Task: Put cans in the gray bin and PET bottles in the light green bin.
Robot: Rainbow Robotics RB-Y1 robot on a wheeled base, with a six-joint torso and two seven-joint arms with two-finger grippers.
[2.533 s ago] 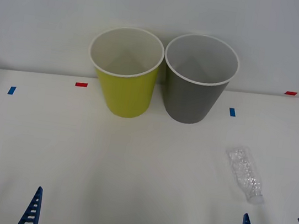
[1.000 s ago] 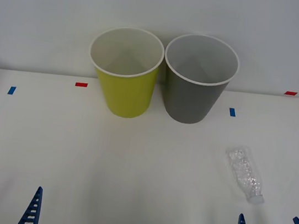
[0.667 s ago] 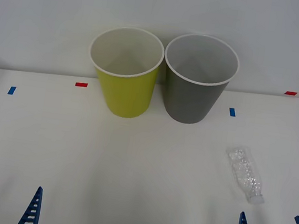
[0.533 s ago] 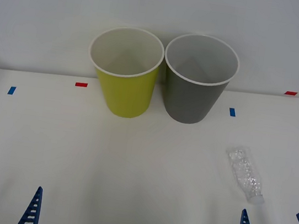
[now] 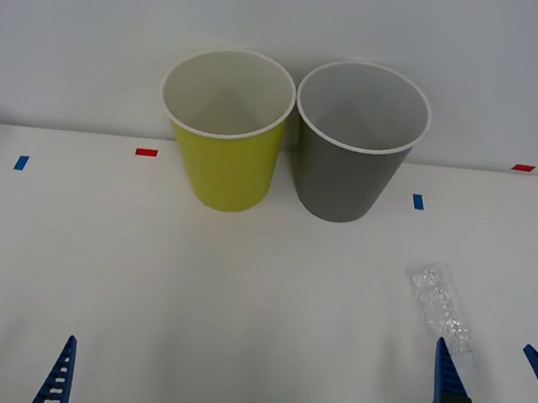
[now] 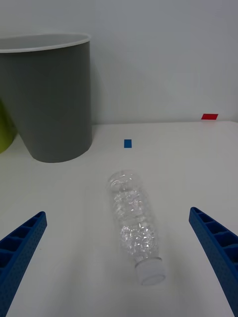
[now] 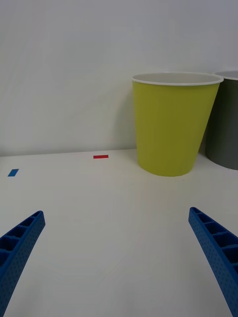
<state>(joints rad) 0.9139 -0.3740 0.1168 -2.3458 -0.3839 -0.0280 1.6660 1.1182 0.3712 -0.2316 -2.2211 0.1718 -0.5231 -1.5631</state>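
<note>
On table: one bottle (image 5: 443,306), two bins (image 5: 224,135).

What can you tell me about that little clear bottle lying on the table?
The PET bottle is small, clear and colourless, apparently thin plastic, with a dimpled, wrinkly body and a white cap. It looks empty. It lies on its side on the white table, cap toward the robot, in front of the gray bin. The open right gripper is still much higher than the bottle, not touching it.

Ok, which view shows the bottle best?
The right wrist view: the whole bottle lies on its side between the open right gripper fingers, white cap nearest. In the front view its cap end shows between the right gripper's fingers. The left wrist view faces the green bin.
</note>
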